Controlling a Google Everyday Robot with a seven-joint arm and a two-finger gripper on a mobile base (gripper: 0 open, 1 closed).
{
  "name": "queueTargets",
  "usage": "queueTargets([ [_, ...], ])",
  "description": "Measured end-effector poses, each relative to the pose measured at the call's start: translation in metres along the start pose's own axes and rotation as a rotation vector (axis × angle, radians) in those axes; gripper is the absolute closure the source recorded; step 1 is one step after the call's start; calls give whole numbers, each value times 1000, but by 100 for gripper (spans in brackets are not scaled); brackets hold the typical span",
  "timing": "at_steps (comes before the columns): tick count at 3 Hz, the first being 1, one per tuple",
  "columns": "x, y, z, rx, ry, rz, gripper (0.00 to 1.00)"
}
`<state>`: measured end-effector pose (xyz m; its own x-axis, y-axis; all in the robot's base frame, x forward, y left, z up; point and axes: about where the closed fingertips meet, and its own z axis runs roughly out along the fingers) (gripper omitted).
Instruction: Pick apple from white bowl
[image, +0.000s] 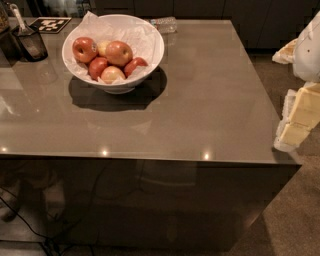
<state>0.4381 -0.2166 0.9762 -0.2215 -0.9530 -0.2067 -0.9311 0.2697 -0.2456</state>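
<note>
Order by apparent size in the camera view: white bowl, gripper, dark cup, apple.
1. white bowl
2. gripper, at the right edge of view, partly cut off and nearer the camera, so unsure
3. dark cup and apple look alike

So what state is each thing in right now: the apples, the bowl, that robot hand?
white bowl: upright on the table, paper-lined, holding about six apples.
apple: resting atop the pile in the white bowl, not held.
gripper: at the right edge of the view, beside the table, well apart from the white bowl.
dark cup: upright, a utensil standing in it.
</note>
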Motion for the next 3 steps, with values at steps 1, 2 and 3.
queueTargets([
  [1, -1, 0, -1, 2, 0, 0, 0],
  [2, -77, -22, -17, 26, 9, -28, 0],
  [3, -77, -22, -17, 26, 9, -28, 0],
])
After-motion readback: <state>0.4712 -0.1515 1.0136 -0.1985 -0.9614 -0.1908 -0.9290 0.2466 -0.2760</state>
